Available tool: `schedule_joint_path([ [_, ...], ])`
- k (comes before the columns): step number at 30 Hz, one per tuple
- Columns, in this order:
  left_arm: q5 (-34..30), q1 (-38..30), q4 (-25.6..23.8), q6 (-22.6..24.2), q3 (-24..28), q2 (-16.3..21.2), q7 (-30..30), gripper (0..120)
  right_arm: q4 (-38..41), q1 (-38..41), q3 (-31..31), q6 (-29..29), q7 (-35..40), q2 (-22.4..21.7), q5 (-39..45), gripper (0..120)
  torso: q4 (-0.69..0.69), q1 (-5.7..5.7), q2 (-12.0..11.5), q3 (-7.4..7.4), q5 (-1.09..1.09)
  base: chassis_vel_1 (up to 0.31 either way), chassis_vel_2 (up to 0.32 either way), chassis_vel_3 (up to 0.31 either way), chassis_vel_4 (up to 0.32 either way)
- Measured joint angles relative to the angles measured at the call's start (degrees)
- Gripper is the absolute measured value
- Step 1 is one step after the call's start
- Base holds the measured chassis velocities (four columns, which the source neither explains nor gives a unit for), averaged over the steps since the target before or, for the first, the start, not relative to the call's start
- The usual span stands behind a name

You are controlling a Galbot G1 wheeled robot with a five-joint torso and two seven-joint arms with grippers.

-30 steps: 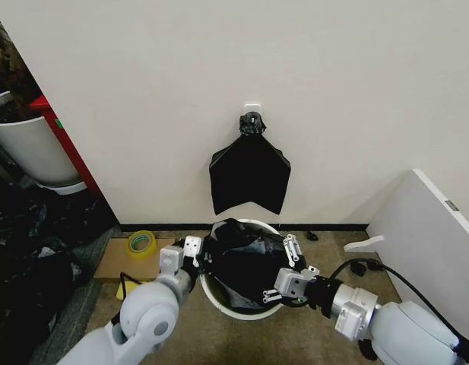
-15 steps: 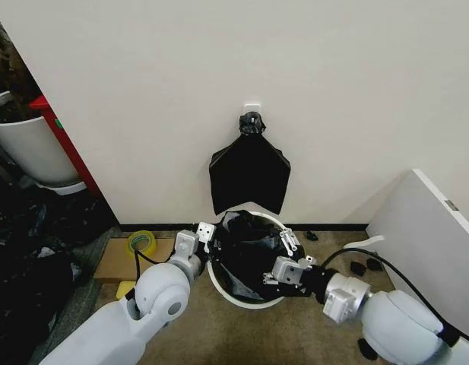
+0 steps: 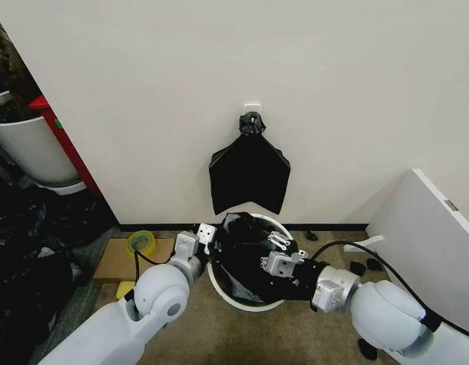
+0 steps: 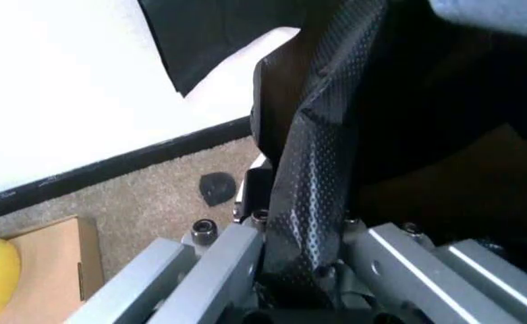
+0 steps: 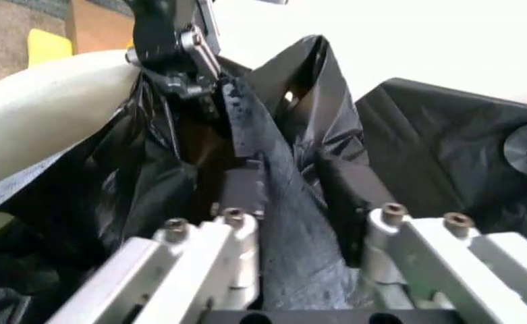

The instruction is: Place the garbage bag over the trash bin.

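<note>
**Head view: left gripper pinches the bag at the bin, right is closing on it**

The bin [image 3: 245, 303] stands on the carpet against the wall, with the bag [image 3: 245, 251] bunched in and above its mouth. The left gripper [image 3: 204, 237] clamps the bag's left edge; the right gripper [image 3: 278, 245] is closing around a fold over the opening, jaws clenched on film in the left wrist view, still apart in the right. A flat black bag hangs directly above. A tape roll [image 3: 141, 243] on cardboard [image 3: 116, 262] lies left; a white board [image 3: 432, 228] leans right.
</note>
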Motion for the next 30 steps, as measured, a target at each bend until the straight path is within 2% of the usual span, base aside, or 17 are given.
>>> schedule_joint_path([
  [5, 0.4, 0.7, -0.4, 0.0, -0.4, 0.1, 0.2, 1, -0.1, -0.3, -0.1, 0.1, 0.6, 0.3, 0.7, 0, 0.00, 0.00, 0.0, 0.00, 0.00, 0.000, 0.000, 0.000, 0.000],
  [11, 1.6, 2.0, -0.6, -0.3, -1.0, 0.5, 1.3, 1, 0.1, -1.4, 0.9, 0.1, 1.9, 0.8, 3.2, 0, 0.00, 0.00, 0.0, 0.00, 0.00, 0.000, 0.000, 0.000, 0.000],
  [14, 3.7, 2.8, -0.8, -1.2, -1.5, 0.9, 2.9, 1, 1.2, -2.4, 2.4, -0.7, 4.0, 1.0, 10.7, 0, -0.01, 0.00, 0.0, 0.00, 0.00, 0.000, 0.000, 0.000, 0.000],
  [15, 3.7, 2.8, -0.8, -1.2, -1.5, 0.9, 2.9, 1, 1.2, -2.4, 2.4, -0.7, 4.0, 1.0, 10.7, 0, -0.01, 0.00, 0.0, 0.00, 0.00, 0.000, 0.000, 0.000, 0.000],
  [17, 6.2, 3.8, -1.1, -2.3, -1.9, 1.6, 4.7, 1, 1.8, -2.4, 3.8, -1.0, 5.6, 1.0, 18.3, 0, -0.01, 0.00, 0.0, 0.00, 0.00, 0.000, 0.000, 0.000, 0.000],
  [18, 6.2, 3.8, -1.1, -2.3, -1.9, 1.6, 4.7, 1, 1.8, -2.4, 3.8, -1.0, 5.6, 1.0, 18.3, 0, -0.01, 0.00, 0.0, 0.00, 0.00, 0.000, 0.000, 0.000, 0.000],
  [22, 9.6, 6.8, -2.1, -4.5, -3.1, 3.3, 7.8, 1, 1.7, 0.0, 5.6, -1.7, 8.4, 0.6, 30.1, 0, -0.01, 0.00, 0.0, 0.00, -0.01, 0.000, 0.000, 0.000, 0.000],
  [30, 13.9, 10.6, -3.9, -8.9, -4.9, 5.3, 11.7, 1, -1.3, 3.5, 6.3, -3.3, 9.4, -0.2, 38.9, 0, 0.00, 0.00, 0.0, 0.00, 0.00, 0.000, 0.000, 0.000, 0.000],
])
